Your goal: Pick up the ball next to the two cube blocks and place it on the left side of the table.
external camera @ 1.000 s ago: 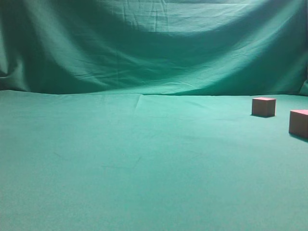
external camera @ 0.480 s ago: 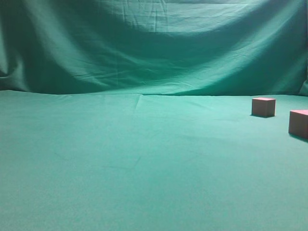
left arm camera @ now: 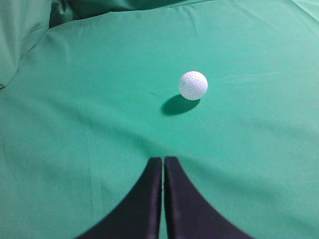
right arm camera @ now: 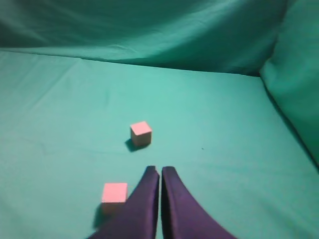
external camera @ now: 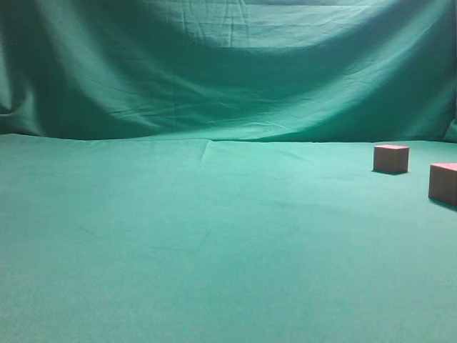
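Note:
The white dimpled ball lies on the green table in the left wrist view, ahead of and slightly right of my left gripper, which is shut and empty, apart from the ball. The ball does not show in the exterior view. Two reddish-brown cube blocks sit at the right of the exterior view, one farther back, one at the right edge. In the right wrist view they lie ahead and to the left of my shut, empty right gripper. Neither gripper shows in the exterior view.
A green fabric backdrop hangs behind the table. Folds of the cloth rise at the far left of the left wrist view and at the right of the right wrist view.

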